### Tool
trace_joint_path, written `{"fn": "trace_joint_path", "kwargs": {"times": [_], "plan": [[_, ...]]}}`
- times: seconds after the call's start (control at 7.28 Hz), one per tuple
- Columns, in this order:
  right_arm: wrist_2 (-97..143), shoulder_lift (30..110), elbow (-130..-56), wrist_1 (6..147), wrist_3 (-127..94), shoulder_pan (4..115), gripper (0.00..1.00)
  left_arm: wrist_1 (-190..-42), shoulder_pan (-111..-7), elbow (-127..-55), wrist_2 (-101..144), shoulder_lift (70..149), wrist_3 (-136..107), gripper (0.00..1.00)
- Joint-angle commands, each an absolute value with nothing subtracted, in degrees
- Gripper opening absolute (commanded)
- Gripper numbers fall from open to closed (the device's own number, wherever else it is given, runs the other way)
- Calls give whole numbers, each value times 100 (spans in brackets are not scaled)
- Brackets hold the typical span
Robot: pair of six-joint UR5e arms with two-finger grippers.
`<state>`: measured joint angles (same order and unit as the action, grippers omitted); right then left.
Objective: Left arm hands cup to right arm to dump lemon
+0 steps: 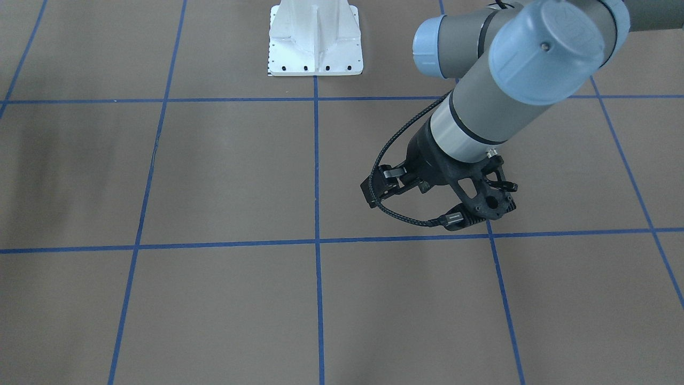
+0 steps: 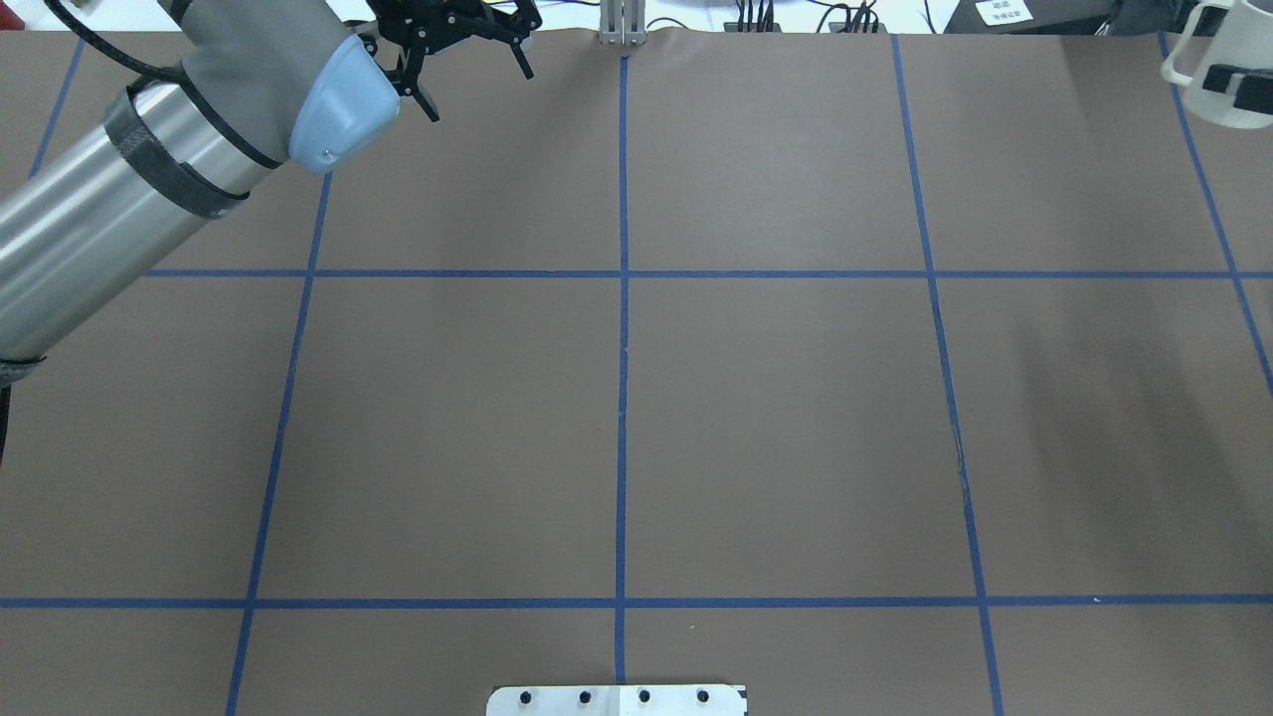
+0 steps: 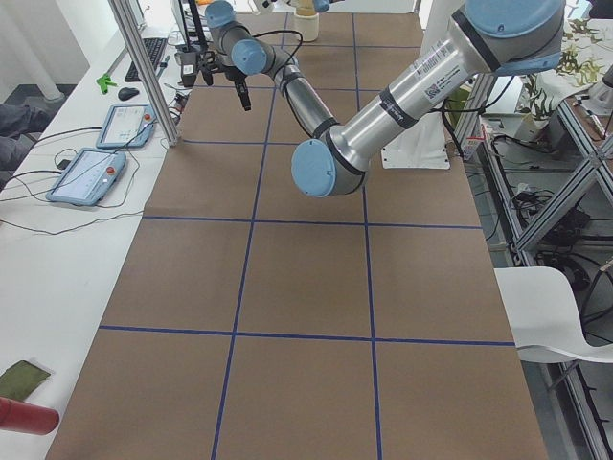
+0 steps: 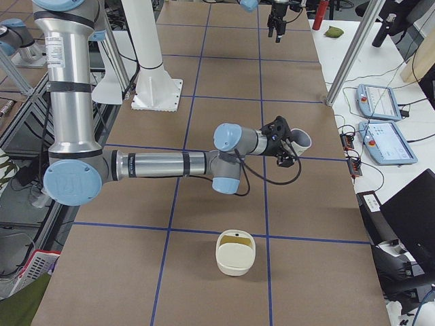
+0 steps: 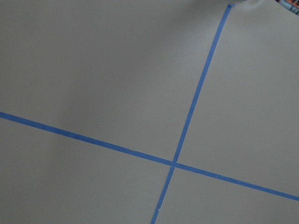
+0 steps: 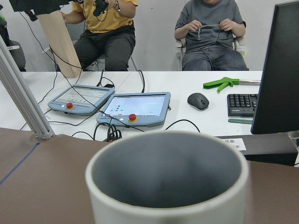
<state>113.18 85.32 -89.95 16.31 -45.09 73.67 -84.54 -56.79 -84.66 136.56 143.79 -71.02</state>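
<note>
**Left arm.** The thick grey tubular left arm (image 2: pixel 149 189), with pale-blue joint caps, is reaching from the robot's side out over the brown, blue-taped table (image 2: pixel 796 398) toward the far, operators' edge. Its elbow is bending above the table and its black holed wrist bracket is pointing downward. The left arm's jaws are hanging above the table, fingers spread wide and gripping nothing.

**Right arm.** The grey tubular right arm (image 4: pixel 156 165) is lying stretched low and nearly level over the robot's right half of the table, its forearm pointing toward the operators' edge. The right arm's jaws are clamping the small off-white mug with the squarish handle (image 4: pixel 302 140), one black pad pressing on its side. The mug is hanging roughly upright above the table near that edge, well apart from the left arm. From the right wrist its inside is showing plain dark grey, blurred.

**Second container.** A cream rounded-square bowl (image 4: pixel 236 261) is standing on the table at the robot's right end, apart from the mug. A yellow-olive tint is showing inside it. Whether that is a loose piece or the lining cannot be told.
</note>
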Motion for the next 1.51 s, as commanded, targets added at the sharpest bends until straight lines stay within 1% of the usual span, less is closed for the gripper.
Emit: {"fn": "trace_joint_path", "kwargs": {"times": [0.0, 0.27, 0.55, 0.69, 0.82, 0.96, 1.1, 1.24, 1.37], "plan": [[11041, 7807, -9061, 2817, -3912, 6911, 0, -8464, -5678, -8394, 13658, 14379, -7023, 100], [10288, 7586, -9088, 3259, -3493, 6139, 0, -8464, -5704, -8271, 13658, 14379, -6882, 100], [9530, 7244, -9219, 4109, -3016, 5410, 0, -8577, -5660, -8244, 13676, 14396, -6820, 100], [9275, 6833, -9237, 4618, -2989, 5118, 0, -8587, -5651, -8201, 13693, 14440, -6829, 100], [9046, 6594, -9333, 5084, -2980, 4724, 0, -8622, -5634, -8096, 13719, 14501, -6829, 100], [9105, 6418, -9404, 5341, -2936, 4563, 0, -8735, -5634, -7964, 13746, 14554, -6838, 100], [9079, 6373, -9500, 5326, -2936, 4318, 0, -9058, -5634, -7780, 13763, 14555, -6855, 100], [9036, 6163, -9510, 5335, -2953, 4115, 0, -9262, -5625, -7657, 14086, 14546, -6847, 100], [9026, 6083, -9605, 5326, -2988, 4009, 0, -9307, -5608, -7620, 14254, 14563, -6847, 100]]}}
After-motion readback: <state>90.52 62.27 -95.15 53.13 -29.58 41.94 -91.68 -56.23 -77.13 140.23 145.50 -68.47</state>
